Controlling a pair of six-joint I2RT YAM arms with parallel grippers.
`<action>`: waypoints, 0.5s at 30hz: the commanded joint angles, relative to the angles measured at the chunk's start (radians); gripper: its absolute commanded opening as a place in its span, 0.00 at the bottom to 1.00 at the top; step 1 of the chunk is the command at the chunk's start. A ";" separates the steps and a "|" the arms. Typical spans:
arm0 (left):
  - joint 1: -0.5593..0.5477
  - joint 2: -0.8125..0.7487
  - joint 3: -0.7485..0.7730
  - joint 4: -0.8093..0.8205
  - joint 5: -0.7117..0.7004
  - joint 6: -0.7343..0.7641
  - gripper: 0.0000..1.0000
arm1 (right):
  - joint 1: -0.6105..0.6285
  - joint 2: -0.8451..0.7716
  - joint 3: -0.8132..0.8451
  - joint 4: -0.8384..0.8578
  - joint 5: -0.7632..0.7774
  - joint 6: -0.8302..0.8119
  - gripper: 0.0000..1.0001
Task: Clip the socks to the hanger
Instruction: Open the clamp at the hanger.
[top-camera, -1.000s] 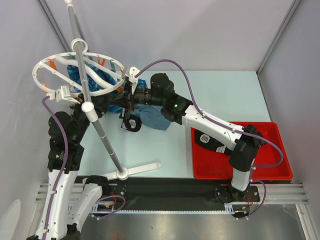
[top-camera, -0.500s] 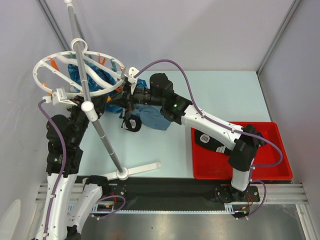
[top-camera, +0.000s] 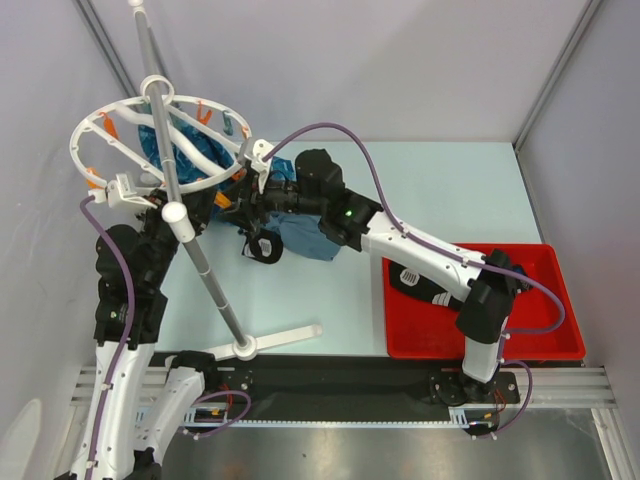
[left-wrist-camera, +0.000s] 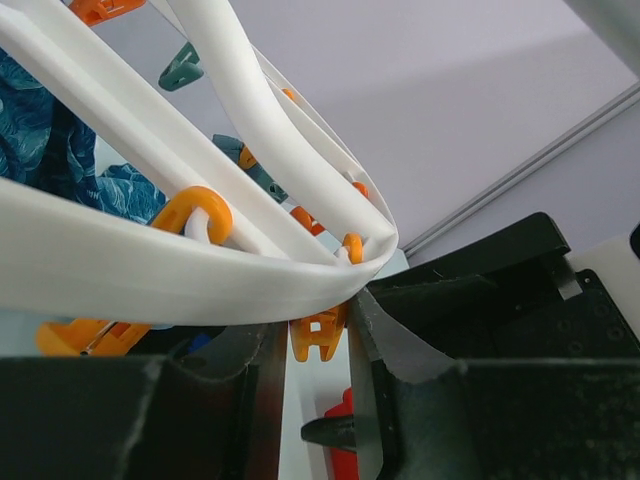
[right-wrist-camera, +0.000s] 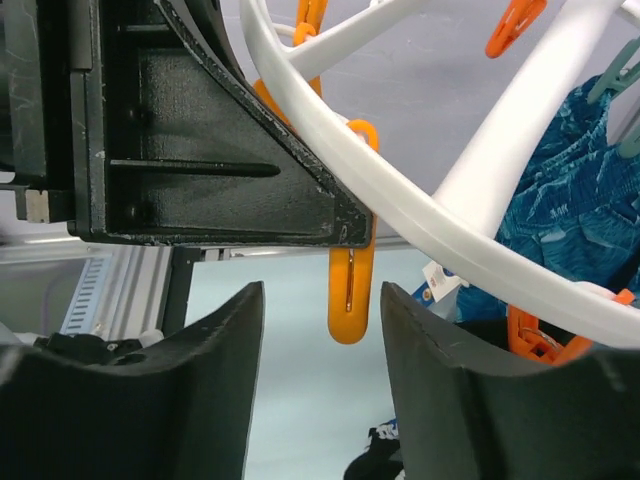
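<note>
The white ring hanger (top-camera: 100, 117) sits high on its tilted pole at the left, with orange and teal clips hanging from it. One black sock (top-camera: 263, 247) lies on the table under the ring's right side, and its tip shows in the right wrist view (right-wrist-camera: 375, 462). Another sock (top-camera: 425, 283) lies in the red tray (top-camera: 540, 350). My left gripper (left-wrist-camera: 318, 330) is shut on an orange clip (left-wrist-camera: 320, 338) under the ring's rim. My right gripper (right-wrist-camera: 322, 290) stands open around the same orange clip (right-wrist-camera: 350, 295), with a gap on each side.
Blue patterned cloths (top-camera: 185, 155) hang clipped inside the ring. A plain grey-blue cloth (top-camera: 305, 238) lies beside the loose sock. The stand's pole (top-camera: 200, 265) slants down to a white foot (top-camera: 280, 340) near the front edge. Both arms crowd the ring's right rim.
My right gripper has opened. My left gripper has closed on the orange clip. The ring has shifted slightly up and to the right.
</note>
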 joint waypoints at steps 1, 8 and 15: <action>-0.003 0.002 0.025 0.003 -0.018 -0.020 0.00 | 0.012 -0.027 0.022 -0.008 0.031 -0.021 0.58; -0.003 0.005 0.022 -0.010 -0.030 -0.024 0.00 | 0.004 -0.130 -0.033 -0.028 0.114 -0.026 0.76; -0.003 0.007 0.015 -0.020 -0.035 -0.040 0.00 | -0.114 -0.283 -0.173 0.013 0.253 0.147 0.76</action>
